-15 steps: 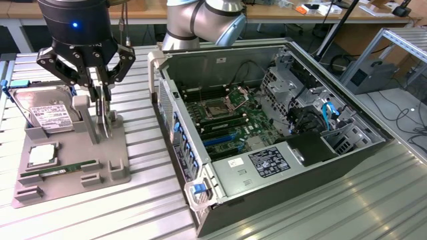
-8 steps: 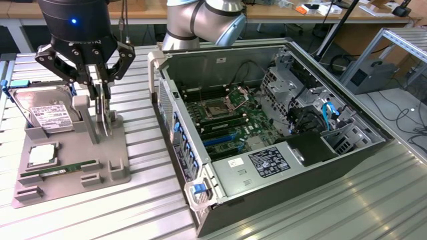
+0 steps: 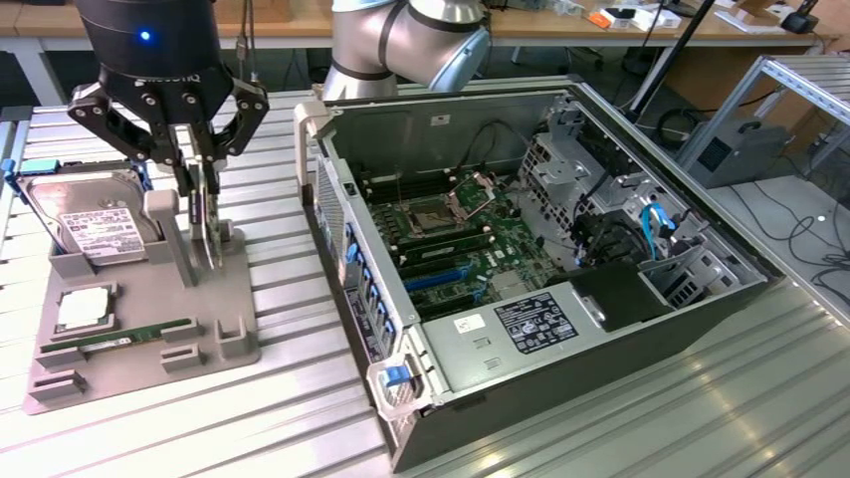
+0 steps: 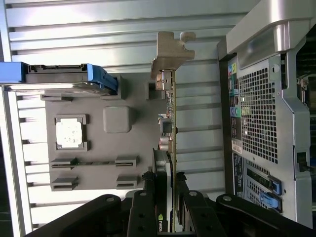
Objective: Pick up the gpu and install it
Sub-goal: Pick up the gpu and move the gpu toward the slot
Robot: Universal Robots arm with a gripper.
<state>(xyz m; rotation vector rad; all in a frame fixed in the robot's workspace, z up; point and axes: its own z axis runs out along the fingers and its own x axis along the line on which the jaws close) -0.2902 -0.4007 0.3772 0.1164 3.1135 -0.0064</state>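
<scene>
Our black multi-fingered claw hangs straight down over the grey plastic holder tray. Its fingers are clamped on the two flat faces of the gpu, the thin, flat expansion card standing on edge directly beneath the claw in a slot of that tray. We judge the card light and stiff but fragile. Bare components and what looks like a small cooler sit on its faces, so the grip belongs on the board's upper edge near the middle, not on those parts. Pinched off-centre it could tilt, and its smooth faces may slip. Its silvery metal bracket juts out at the end far from the claw and looks apt to catch. Close beside the claw, on the exterior view's left, leans the boxy silver hard drive with a white label. Further down the tray lie the square silver processor chip and the narrow green memory stick. Well apart, on the exterior view's right, lies the open black-and-silver computer case. We judge that its near wall and the cables over the green motherboard stand in the way.
</scene>
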